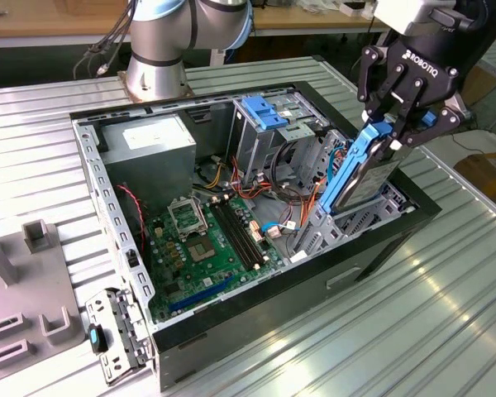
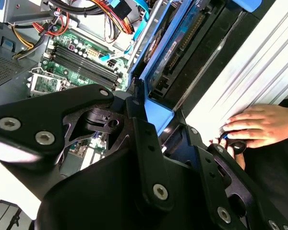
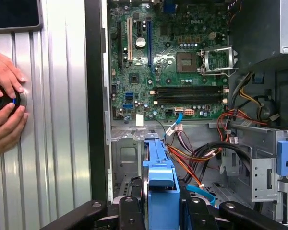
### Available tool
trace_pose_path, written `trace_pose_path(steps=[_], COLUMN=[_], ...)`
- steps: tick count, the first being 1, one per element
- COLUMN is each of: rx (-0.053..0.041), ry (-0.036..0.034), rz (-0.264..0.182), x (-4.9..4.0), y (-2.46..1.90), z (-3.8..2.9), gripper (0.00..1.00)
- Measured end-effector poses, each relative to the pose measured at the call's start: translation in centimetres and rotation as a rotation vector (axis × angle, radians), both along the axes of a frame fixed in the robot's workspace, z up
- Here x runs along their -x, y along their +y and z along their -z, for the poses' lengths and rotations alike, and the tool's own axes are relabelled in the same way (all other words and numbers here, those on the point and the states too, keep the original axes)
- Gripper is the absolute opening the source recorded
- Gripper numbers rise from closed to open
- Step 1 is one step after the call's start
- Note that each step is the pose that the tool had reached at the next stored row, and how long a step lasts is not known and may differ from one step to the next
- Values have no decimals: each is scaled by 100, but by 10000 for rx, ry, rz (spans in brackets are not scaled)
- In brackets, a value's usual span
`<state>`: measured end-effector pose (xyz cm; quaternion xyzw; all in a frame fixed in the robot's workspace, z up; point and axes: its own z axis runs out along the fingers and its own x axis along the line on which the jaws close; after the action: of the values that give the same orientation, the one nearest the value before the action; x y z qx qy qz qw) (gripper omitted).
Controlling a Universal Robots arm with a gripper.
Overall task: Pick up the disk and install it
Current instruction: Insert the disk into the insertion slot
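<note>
Disk (image 1: 370,178) clamped in my gripper (image 1: 398,132) over the open PC case (image 1: 314,308).
I see the fingers gripping its blue-railed upper end. It stands tilted, lower end at the drive cage (image 1: 341,230) on the exterior view's right; 2 hands (image 3: 5,79) rest on the table (image 3: 53,143).

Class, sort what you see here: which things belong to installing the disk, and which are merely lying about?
Belong to the job:
the open computer case
the disk, held over that case
the gripper, jaws shut on the disk

Lying about:
the power-supply box
the motherboard
the grey fixture blocks
a person's hand on the table
</note>
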<state>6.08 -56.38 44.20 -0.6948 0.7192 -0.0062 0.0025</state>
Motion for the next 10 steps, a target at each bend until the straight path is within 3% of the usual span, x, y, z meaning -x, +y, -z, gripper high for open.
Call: trace_pose_path(steps=[2, 5, 10], rx=[1, 0, 0], ry=[-7, -148, -152], rz=[-1, -28, -33], x=[1, 18, 18], y=[0, 0, 0], z=[5, 8, 8], gripper=[37, 37, 37])
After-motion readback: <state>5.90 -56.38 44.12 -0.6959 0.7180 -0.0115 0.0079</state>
